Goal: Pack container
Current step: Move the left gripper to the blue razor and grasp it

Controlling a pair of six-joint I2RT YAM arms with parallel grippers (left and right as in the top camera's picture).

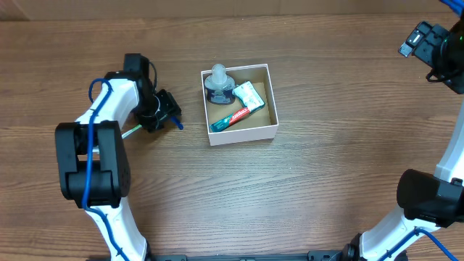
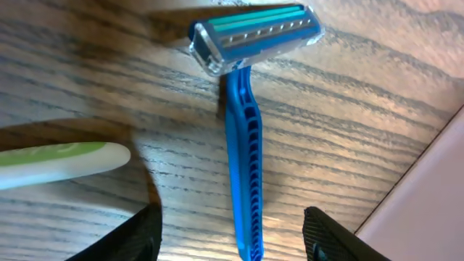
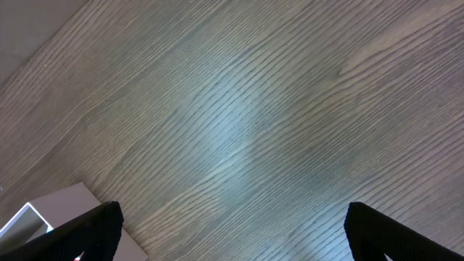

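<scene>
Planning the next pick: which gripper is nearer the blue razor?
Left. The left gripper sits astride the razor; the right gripper hangs far off, beyond the container.

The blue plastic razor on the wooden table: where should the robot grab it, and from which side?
Grip the blue plastic razor by the middle of its ribbed handle, coming down from above. It lies flat on the wooden table, and the handle is narrow, so fingers can close across it; its wide bladed head is awkward. The open left gripper straddles the handle.
</scene>
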